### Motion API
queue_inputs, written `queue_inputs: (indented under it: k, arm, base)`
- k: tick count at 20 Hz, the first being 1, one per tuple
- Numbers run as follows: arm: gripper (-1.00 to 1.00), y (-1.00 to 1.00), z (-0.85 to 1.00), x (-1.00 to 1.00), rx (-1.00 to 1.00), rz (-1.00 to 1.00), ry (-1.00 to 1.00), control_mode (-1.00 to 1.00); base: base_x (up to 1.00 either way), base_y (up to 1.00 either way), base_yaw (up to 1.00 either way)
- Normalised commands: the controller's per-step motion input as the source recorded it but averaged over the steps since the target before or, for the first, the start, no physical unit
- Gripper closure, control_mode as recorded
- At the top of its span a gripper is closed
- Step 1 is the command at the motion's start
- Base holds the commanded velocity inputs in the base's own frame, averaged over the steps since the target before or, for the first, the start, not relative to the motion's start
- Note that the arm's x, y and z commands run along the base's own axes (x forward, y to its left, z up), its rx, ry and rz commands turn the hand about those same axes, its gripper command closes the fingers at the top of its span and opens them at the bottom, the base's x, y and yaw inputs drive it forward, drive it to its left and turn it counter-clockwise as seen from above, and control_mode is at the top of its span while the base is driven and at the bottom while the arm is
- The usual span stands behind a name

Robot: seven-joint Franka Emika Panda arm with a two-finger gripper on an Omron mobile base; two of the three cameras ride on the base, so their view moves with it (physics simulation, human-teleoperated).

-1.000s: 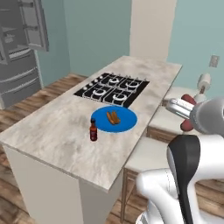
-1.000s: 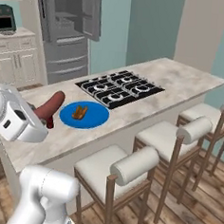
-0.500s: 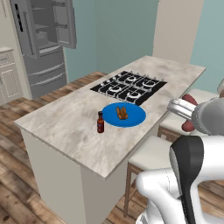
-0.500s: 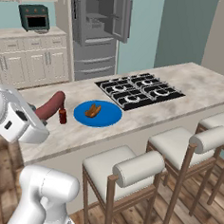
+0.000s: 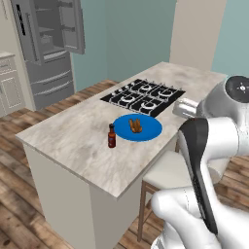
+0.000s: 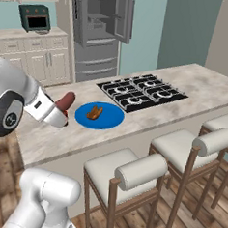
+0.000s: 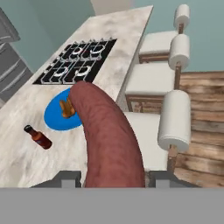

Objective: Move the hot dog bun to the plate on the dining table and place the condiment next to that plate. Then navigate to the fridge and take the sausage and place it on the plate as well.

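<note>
One sausage [image 7: 109, 140]; one blue plate [image 5: 138, 128]; one hot dog bun [image 5: 135, 126]; one condiment bottle [image 5: 112, 136]; three stools [image 6: 135, 171]; one cooktop [image 5: 142, 96]; one fridge [image 6: 100, 30].

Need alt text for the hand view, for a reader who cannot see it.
A reddish-brown sausage held in the gripper juts out over a marble counter. Beyond it a blue plate carries a bun, with a small sauce bottle beside it, a black stovetop farther on and white stools alongside.
</note>
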Motion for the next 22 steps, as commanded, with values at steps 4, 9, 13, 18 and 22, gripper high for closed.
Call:
queue_inputs:
  k: [4, 9, 13, 18, 22]
  arm:
    - [1.0, 0.01, -0.36, 1.0, 0.0, 0.15, 0.37, -1.0]
    - [1.0, 0.0, -0.55, 0.84, 0.0, 0.16, 0.24, -1.0]
    - [1.0, 0.0, -0.53, 0.75, 0.0, 0.12, 0.15, -1.0]
    - [1.0, -0.01, -0.51, 0.76, 0.0, 0.13, 0.11, -1.0]
    - [1.0, -0.06, -0.47, 0.71, 0.0, 0.13, 0.04, -1.0]
  base:
    - [0.0, 0.0, 0.0]
    - [0.0, 0.0, 0.0]
    - [0.0, 0.0, 0.0]
    - [0.0, 0.0, 0.0]
    - [0.0, 0.0, 0.0]
